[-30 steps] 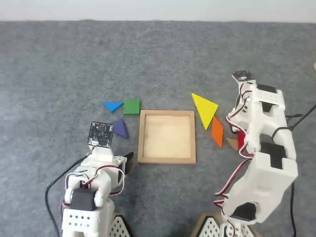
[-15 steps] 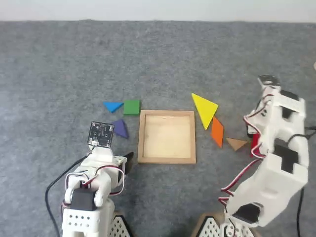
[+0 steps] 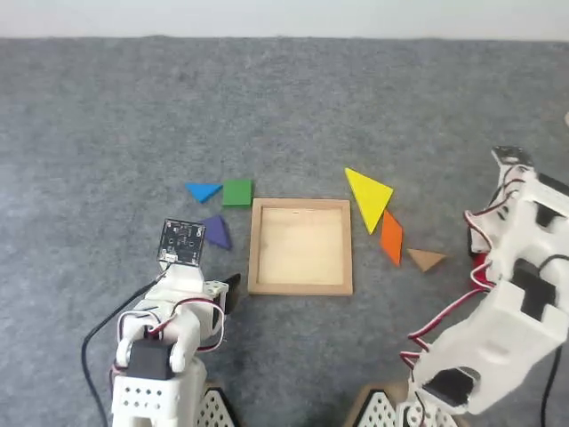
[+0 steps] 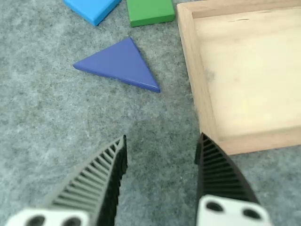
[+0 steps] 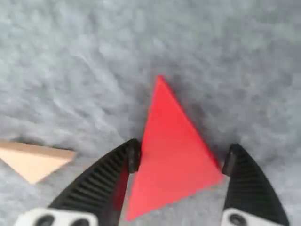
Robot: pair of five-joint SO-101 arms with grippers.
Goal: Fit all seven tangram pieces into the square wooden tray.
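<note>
Layout noted left to right, places taken from each gripper.

Left gripper [image 4: 163, 139]: jaws part open, nothing between them, low over grey felt [image 3: 293, 107]. Just ahead of its fingertips, purple triangle [image 4: 120, 66], flat on the felt. Farther ahead, blue triangle [image 4: 91, 7] and green square [image 4: 149, 10], side by side, touching or nearly so. Immediately to this gripper's right, near left corner of square wooden tray [image 4: 197, 84]; one fingertip close against the rim, contact not certain. Tray interior bare wood, no pieces in it.

To the right of the tray and left of the right gripper, in the high view: yellow triangle [image 3: 369, 196] by the tray's far right corner, orange parallelogram [image 3: 391, 237] just below it, corner tips close, then tan triangle [image 3: 426, 259], nearest of the three to the right gripper and apart from the orange piece.

Right gripper [image 5: 183, 153]: jaws open, astride red triangle [image 5: 164, 122], apex pointing away past the fingertips. Tan triangle near, off to its left; tray well apart on that same side.
</note>
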